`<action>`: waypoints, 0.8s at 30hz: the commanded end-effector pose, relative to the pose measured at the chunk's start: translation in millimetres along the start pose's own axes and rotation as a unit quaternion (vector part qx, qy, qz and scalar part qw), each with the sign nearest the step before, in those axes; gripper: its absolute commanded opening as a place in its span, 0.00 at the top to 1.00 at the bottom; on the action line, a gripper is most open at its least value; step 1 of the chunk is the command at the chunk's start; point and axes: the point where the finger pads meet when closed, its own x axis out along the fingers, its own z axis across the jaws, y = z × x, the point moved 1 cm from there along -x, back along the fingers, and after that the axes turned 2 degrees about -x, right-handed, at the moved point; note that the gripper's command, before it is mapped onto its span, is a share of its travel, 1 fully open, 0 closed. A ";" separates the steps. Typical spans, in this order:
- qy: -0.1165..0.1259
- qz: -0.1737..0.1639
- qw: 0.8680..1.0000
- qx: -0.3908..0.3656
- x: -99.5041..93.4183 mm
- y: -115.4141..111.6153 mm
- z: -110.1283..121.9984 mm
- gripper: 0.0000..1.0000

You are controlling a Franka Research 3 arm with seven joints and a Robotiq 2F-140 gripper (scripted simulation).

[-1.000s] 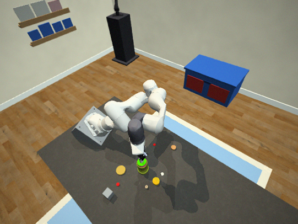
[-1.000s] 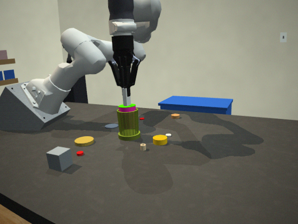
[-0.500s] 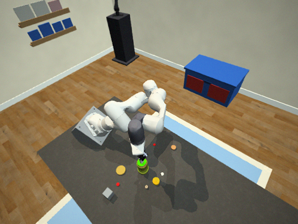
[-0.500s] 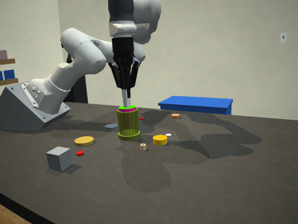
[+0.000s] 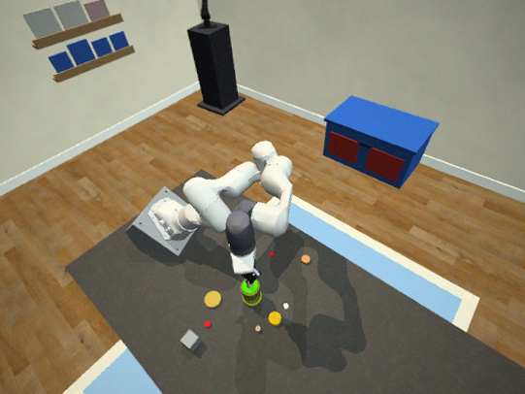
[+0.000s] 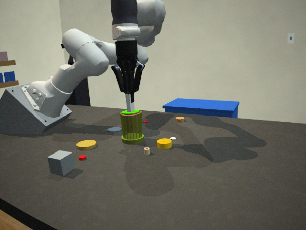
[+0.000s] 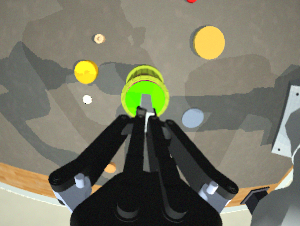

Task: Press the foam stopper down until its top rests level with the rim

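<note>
A yellow-green ribbed jar (image 5: 252, 295) (image 6: 131, 127) (image 7: 159, 79) stands upright on the dark table (image 6: 228, 177). Its foam stopper (image 6: 136, 111) (image 7: 136, 101) (image 5: 245, 286) has a bright green top over a thin magenta band and sits about level with the rim. My gripper (image 6: 130, 108) (image 7: 145, 101) (image 5: 251, 280) is shut, with nothing between the fingers, and points straight down. Its closed fingertips rest on the stopper's top, at the middle.
Around the jar lie two yellow discs (image 6: 86, 144) (image 6: 164, 143), a grey-blue disc (image 6: 114, 129), an orange disc (image 6: 180, 118), two red dots (image 6: 82, 157) (image 6: 145, 121), a white dot (image 6: 173, 138), a small tan ring (image 6: 146, 150) and a grey cube (image 6: 61, 162). The robot base (image 6: 23, 114) is at the left.
</note>
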 end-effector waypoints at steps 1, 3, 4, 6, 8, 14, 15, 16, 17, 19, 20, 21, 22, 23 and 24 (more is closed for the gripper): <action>-0.002 -0.003 1.000 0.004 4.4 -1.4 2.0 1.00; -0.002 -0.003 1.000 0.004 5.4 -1.5 2.1 1.00; -0.002 -0.003 1.000 0.004 5.9 -1.5 2.2 1.00; -0.002 -0.003 1.000 0.004 6.7 -1.6 2.3 1.00; -0.002 -0.003 1.000 0.004 7.5 -1.7 2.4 1.00; -0.002 -0.003 1.000 0.004 8.9 -1.9 2.6 1.00; -0.002 -0.003 1.000 0.004 9.2 -1.9 2.6 1.00; -0.002 -0.003 1.000 0.004 9.4 -1.9 2.6 1.00; -0.002 -0.003 1.000 0.004 9.7 -2.0 2.7 1.00; -0.002 -0.003 1.000 0.004 10.1 -2.0 2.7 1.00; -0.002 -0.003 1.000 0.004 10.2 -2.0 2.7 1.00; -0.002 -0.003 1.000 0.004 10.4 -2.1 2.8 1.00; -0.002 -0.003 1.000 0.004 10.5 -2.1 2.8 1.00; -0.002 -0.003 1.000 0.004 10.6 -2.1 2.8 1.00; -0.002 -0.003 1.000 0.004 10.7 -2.1 2.8 1.00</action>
